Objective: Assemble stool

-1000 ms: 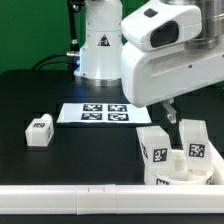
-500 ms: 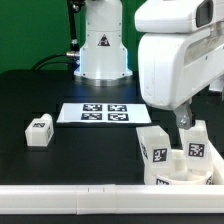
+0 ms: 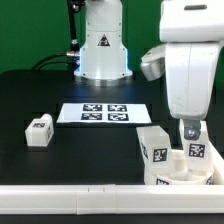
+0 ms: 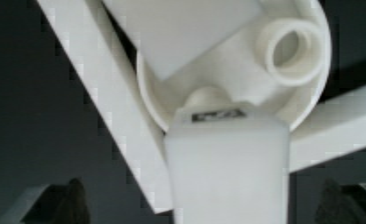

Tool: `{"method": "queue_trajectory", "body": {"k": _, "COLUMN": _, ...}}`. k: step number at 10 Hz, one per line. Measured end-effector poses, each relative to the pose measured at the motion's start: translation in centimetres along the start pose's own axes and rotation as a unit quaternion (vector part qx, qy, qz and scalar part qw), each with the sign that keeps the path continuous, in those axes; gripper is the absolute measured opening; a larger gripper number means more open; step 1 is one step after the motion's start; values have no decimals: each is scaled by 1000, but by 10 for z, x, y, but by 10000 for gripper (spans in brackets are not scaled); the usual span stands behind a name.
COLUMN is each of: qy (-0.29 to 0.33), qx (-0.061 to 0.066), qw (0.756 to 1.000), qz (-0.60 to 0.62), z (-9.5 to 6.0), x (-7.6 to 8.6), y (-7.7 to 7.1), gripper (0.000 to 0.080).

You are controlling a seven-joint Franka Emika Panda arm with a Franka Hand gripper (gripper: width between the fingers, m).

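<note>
One loose leg sits well apart on the tabletop. We hover over the part-built stool, jaws spread and empty, probably lining up a grab.

Gripper vertical, downward-facing, jaws wide apart.

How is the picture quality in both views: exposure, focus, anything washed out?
Exterior view: even light, sharp enough that tags on the marker board and the loose leg read clearly; the white arm stands out clearly against the black table. Wrist view: soft throughout, the stool parts too close to focus, their small tag smeared, the fingertips mere dark blurs.
</note>
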State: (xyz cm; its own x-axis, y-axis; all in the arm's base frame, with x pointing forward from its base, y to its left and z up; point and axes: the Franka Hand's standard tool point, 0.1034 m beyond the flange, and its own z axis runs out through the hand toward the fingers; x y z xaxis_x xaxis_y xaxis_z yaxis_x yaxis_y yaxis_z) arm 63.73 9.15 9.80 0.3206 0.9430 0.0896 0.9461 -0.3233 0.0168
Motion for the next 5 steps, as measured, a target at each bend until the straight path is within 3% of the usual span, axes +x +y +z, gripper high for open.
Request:
{"method": "queue_trajectory", "body": {"k": 3, "qy": 21, "qx": -42, "qw": 999, "qz": -7, "z": 14, "x": 2, "y": -5, "gripper": 649}}
{"method": "queue_trajectory", "body": {"k": 5, "qy": 20, "qx": -42, "qw": 999, "qz": 0, "z": 16, "x": 2, "y": -6, "gripper": 649}}
